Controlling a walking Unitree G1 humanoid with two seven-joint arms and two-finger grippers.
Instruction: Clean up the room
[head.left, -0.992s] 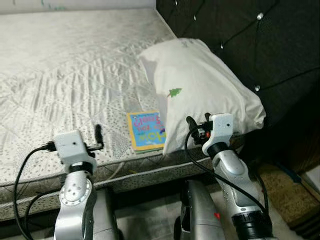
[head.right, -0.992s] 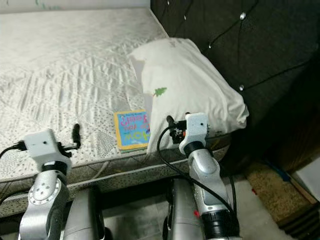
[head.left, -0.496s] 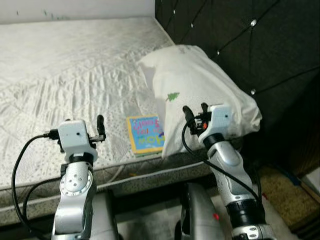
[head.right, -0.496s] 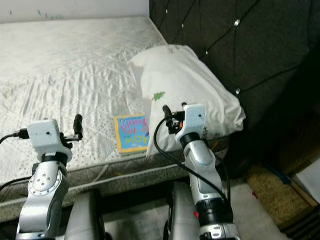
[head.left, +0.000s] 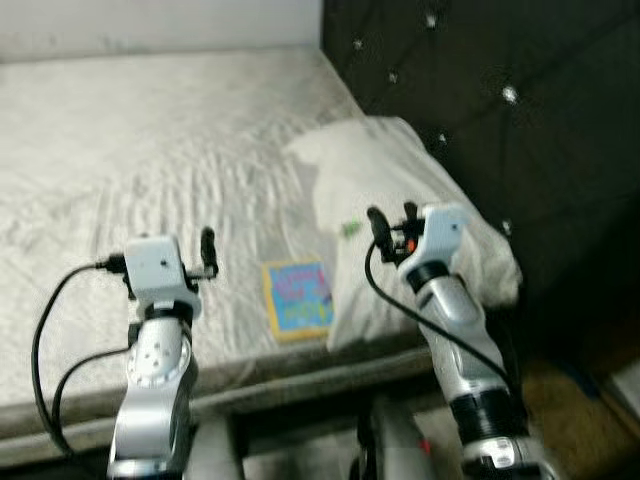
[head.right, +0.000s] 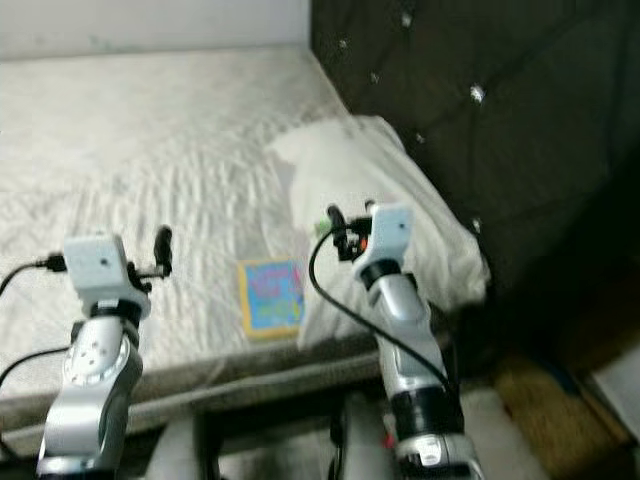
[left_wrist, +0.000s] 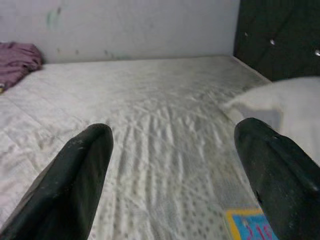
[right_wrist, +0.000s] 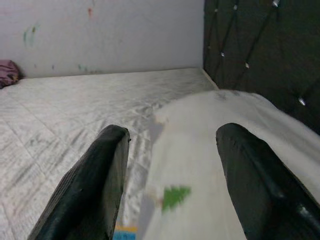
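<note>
— Where's the book?

— Flat on the mattress near its front edge, its one side tucked against the white pillow, which lies by the dark headboard.

— And the grippers?

— The left gripper hovers above the mattress beside the book, fingers spread apart. The right gripper hangs over the pillow, fingers also apart, holding nothing.

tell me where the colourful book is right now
The book lies flat on the mattress near its front edge, in the head views between the two raised grippers, with its right side against the white pillow.
</note>
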